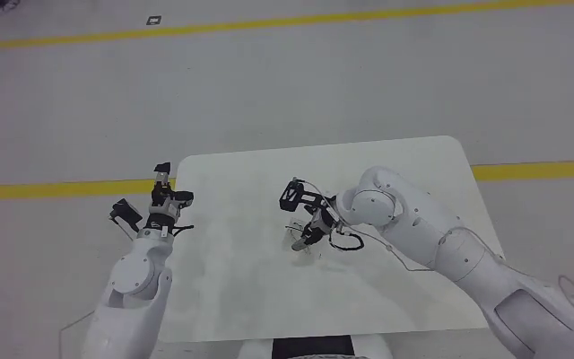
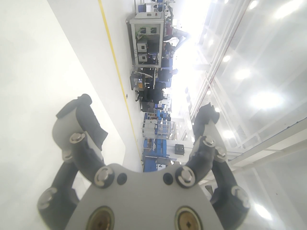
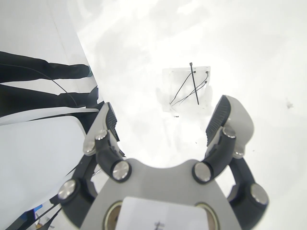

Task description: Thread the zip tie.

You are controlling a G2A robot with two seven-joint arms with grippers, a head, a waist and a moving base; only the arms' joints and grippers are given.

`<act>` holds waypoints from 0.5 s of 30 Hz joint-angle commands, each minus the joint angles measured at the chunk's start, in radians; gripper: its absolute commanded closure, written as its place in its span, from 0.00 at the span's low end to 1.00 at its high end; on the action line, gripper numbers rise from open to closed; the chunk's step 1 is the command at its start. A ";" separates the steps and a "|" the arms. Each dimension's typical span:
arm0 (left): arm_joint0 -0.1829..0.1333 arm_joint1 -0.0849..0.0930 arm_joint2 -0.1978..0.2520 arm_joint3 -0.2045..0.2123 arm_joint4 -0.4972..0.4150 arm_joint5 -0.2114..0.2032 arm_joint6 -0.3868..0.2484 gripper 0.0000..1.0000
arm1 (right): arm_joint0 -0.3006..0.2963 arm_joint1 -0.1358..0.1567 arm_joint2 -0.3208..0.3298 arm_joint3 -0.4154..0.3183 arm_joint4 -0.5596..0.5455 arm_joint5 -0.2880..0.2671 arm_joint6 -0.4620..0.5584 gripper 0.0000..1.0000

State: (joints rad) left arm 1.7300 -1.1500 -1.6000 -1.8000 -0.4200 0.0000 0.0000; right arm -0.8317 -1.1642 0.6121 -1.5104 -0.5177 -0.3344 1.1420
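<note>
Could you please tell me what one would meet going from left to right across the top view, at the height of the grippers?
left gripper → bare stretch of the table → right gripper

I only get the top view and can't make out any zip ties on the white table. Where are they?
Observer: Several black zip ties lie on a clear square tray, just ahead of the right pincer.
Operator: Is that pincer holding one?
Observer: No. Its jaws stand wide apart with nothing between them.
Operator: And the left one?
Observer: The left pincer is open and empty too. It points past the edge of the table, toward the room.
</note>
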 commanded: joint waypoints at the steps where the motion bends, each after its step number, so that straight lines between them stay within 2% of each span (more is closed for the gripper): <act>1: 0.000 0.000 0.000 0.000 0.000 0.000 0.000 0.00 | 0.010 -0.008 -0.014 0.013 -0.010 0.012 -0.004 0.00; 5: 0.000 0.000 0.000 0.000 0.000 0.000 0.000 0.00 | 0.040 -0.033 -0.049 0.062 0.013 0.022 -0.010 0.00; 15: 0.000 0.000 0.000 0.000 0.000 0.000 0.000 0.00 | 0.135 -0.119 -0.152 0.251 0.071 0.014 -0.014 0.00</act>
State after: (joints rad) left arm 1.7300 -1.1500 -1.6000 -1.8000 -0.4200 0.0000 0.0000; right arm -0.7029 -1.2762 0.4684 -1.2754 -0.4498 -0.3216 1.1281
